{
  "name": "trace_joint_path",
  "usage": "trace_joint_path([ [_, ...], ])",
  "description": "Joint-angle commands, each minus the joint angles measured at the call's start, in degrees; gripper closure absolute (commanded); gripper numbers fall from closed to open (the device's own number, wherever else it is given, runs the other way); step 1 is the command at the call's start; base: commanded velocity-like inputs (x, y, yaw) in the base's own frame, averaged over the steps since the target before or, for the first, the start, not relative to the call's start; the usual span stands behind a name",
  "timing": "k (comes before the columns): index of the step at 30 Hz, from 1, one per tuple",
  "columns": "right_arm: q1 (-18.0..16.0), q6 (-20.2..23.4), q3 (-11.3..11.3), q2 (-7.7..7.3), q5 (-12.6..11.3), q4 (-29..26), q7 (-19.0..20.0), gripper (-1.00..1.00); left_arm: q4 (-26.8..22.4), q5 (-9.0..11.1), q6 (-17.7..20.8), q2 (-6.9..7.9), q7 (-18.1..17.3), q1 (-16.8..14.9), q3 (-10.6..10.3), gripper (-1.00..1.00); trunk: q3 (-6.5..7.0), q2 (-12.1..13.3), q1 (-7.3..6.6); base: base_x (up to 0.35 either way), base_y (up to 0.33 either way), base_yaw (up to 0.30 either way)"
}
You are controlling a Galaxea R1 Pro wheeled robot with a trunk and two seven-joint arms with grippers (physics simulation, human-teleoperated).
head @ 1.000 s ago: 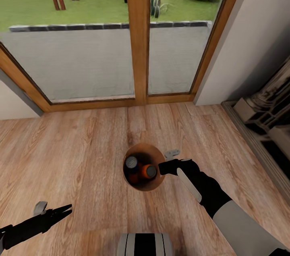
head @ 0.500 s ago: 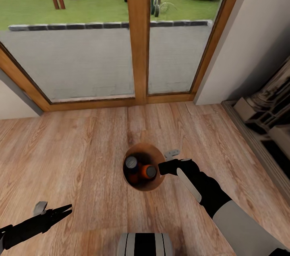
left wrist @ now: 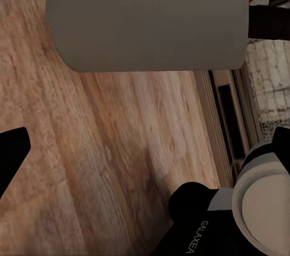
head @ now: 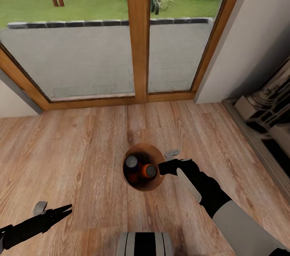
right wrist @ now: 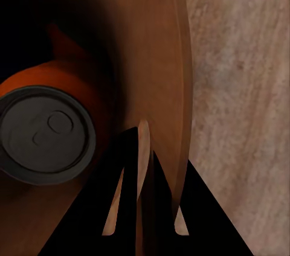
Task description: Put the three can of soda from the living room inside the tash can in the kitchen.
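You are carrying the small grey tapered bucket with the coppery inside (head: 143, 166) by its rim, low over the pale wood-plank floor (head: 80, 151) near the wood-framed glass doors (head: 139, 34) of the living room. The right gripper (head: 162, 167) is pinched on the bucket's right-hand wall, one finger inside and one outside. Inside, the head view lets you count two silver can tops — one over a dark body (head: 131, 162), one on an orange can (head: 150, 171) — with more orange between them; the third can can't be made out for certain.

The cans look to be loaded, so the step in hand is the carry to the kitchen. My advice: keep the wrist level so the bucket hangs upright, turn the base gently, and avoid jolts, because a thin rim grip like this could slip or let the bucket swing.

The left gripper (head: 60, 209) hangs near you on the left, well apart from the bucket; its fingers stand open and empty.

The right wrist view confirms what the head view only hints at: the rim (right wrist: 181, 87) runs straight between the dark fingertips (right wrist: 124, 201), with an orange can's top (right wrist: 47, 134) close beside. The left wrist view adds the bucket's plain grey outside (left wrist: 151, 20) — and the dark fireplace surround (left wrist: 232, 105) beyond, something to steer clear of.
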Motion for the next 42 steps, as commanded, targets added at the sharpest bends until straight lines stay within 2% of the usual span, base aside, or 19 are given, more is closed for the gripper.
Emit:
trace_joint_path([
  [1,0.0,-0.1,0.0,0.02,-1.2,0.0,0.3,1.0,0.0,0.0,0.0,0.0,0.0,0.0,0.0,-1.0,0.0,0.0,-0.01,0.0,0.0,0.0],
  [21,0.0,-0.1,0.0,0.02,-1.2,0.0,0.3,1.0,0.0,0.0,0.0,0.0,0.0,0.0,0.0,-1.0,-0.44,0.0,0.05,0.0,0.0,0.0],
  [26,0.0,-0.1,0.0,0.02,-1.2,0.0,0.3,1.0,0.0,0.0,0.0,0.0,0.0,0.0,0.0,-1.0,-1.55,-0.1,0.17,0.0,0.0,0.0],
  [32,0.0,-0.1,0.0,0.08,-1.2,0.0,0.3,1.0,0.0,0.0,0.0,0.0,0.0,0.0,0.0,-1.0,-1.55,-0.1,0.17,0.0,0.0,0.0],
  [36,0.0,-0.1,0.0,0.1,-1.2,0.0,0.3,1.0,0.0,0.0,0.0,0.0,0.0,0.0,0.0,-1.0,-2.43,-0.1,0.28,0.0,0.0,0.0],
  [42,0.0,-0.1,0.0,0.1,-1.2,0.0,0.3,1.0,0.0,0.0,0.0,0.0,0.0,0.0,0.0,-1.0,-2.43,-0.1,0.28,0.0,0.0,0.0],
])
